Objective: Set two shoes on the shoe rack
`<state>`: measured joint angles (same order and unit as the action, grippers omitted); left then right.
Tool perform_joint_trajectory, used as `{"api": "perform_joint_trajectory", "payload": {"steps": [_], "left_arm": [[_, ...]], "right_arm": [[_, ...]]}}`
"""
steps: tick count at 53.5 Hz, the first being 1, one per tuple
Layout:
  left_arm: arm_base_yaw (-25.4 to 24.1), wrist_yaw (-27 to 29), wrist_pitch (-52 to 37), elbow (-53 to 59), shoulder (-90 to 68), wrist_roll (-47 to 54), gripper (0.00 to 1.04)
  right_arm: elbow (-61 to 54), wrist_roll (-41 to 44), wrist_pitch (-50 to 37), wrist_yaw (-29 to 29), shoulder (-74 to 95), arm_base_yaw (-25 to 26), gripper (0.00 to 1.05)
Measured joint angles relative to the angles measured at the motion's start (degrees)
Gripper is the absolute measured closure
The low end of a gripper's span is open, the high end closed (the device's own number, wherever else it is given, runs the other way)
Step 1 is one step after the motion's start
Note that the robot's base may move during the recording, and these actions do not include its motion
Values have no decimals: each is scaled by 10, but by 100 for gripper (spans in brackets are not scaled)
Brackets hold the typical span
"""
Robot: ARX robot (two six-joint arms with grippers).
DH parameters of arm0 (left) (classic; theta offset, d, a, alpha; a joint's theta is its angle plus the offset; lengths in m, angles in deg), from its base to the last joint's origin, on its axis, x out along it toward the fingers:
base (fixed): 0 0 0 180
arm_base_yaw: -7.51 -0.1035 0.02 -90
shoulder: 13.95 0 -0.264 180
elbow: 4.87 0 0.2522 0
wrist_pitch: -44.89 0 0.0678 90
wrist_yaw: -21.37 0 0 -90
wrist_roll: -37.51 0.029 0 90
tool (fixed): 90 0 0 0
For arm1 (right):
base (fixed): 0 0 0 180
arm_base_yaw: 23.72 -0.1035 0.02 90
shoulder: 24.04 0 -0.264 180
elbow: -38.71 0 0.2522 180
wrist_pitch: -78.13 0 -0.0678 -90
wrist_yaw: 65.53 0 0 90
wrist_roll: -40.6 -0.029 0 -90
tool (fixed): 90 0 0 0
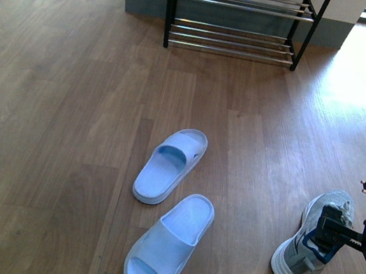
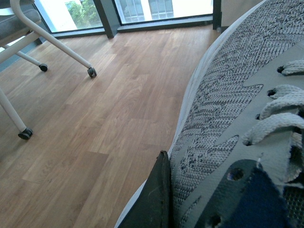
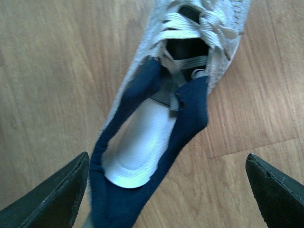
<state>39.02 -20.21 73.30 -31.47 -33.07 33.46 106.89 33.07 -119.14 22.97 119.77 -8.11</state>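
Hovering over the grey sneaker (image 1: 313,238) that shows out front, our right gripper (image 3: 164,197) has its fingers spread wide, one on either side of the dark collar and not touching it. That shoe sits on the wood floor (image 1: 51,121) off to our right, toe toward the far wall. It's well apart from the shoe rack (image 1: 240,19), which stands at the floor's far edge against the wall. A pair of pale blue slides (image 1: 169,166) lies mid-floor. The other sneaker (image 2: 228,104) fills the left wrist view, with one dark finger (image 2: 156,199) of our left gripper (image 2: 164,213) right against its mesh side. We only see that one finger, but the gripper is shut. A white chair (image 2: 52,40) on casters stands further off.
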Motion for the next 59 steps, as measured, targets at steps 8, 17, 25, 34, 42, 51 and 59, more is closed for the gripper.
{"api": "perform_joint_trajectory", "payload": {"steps": [8, 17, 25, 34, 42, 51, 59], "left_arm": [[0, 0, 0, 0, 0, 0, 103], [0, 0, 0, 0, 0, 0, 103], [0, 0, 0, 0, 0, 0, 103], [0, 0, 0, 0, 0, 0, 103], [0, 0, 0, 0, 0, 0, 103], [0, 0, 0, 0, 0, 0, 103], [0, 0, 0, 0, 0, 0, 103]], "right_arm": [[33, -8, 2, -4, 34, 26, 9], [80, -46, 3, 0, 74, 34, 9], [125, -67, -2, 2, 112, 32, 9], [167, -66, 5, -12, 148, 27, 41], [173, -66, 7, -17, 156, 25, 64], [174, -52, 10, -32, 156, 27, 98], [162, -31, -3, -43, 151, 34, 103]]}}
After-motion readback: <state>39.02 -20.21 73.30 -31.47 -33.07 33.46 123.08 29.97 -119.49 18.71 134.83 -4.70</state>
